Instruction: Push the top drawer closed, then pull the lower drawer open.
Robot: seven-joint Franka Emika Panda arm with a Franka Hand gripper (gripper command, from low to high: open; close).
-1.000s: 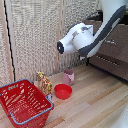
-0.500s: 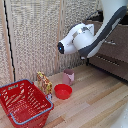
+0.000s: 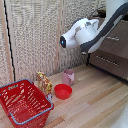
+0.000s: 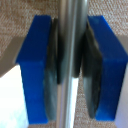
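Wrist view shows the blue-padded gripper (image 4: pixel 70 65) clamped on a thin silver bar handle (image 4: pixel 71 30) running between its black pads (image 4: pixel 92 60). Exterior view places the white arm (image 3: pixel 85 32) at the brown wooden cabinet on that view's right, above the lower drawer (image 3: pixel 107 61); the upper drawer's handle is held.

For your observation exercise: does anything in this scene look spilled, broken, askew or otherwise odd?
Nothing stands out. The basket, bowl and cup sit upright on the table top, with no spill; the fingers flank a drawer handle.
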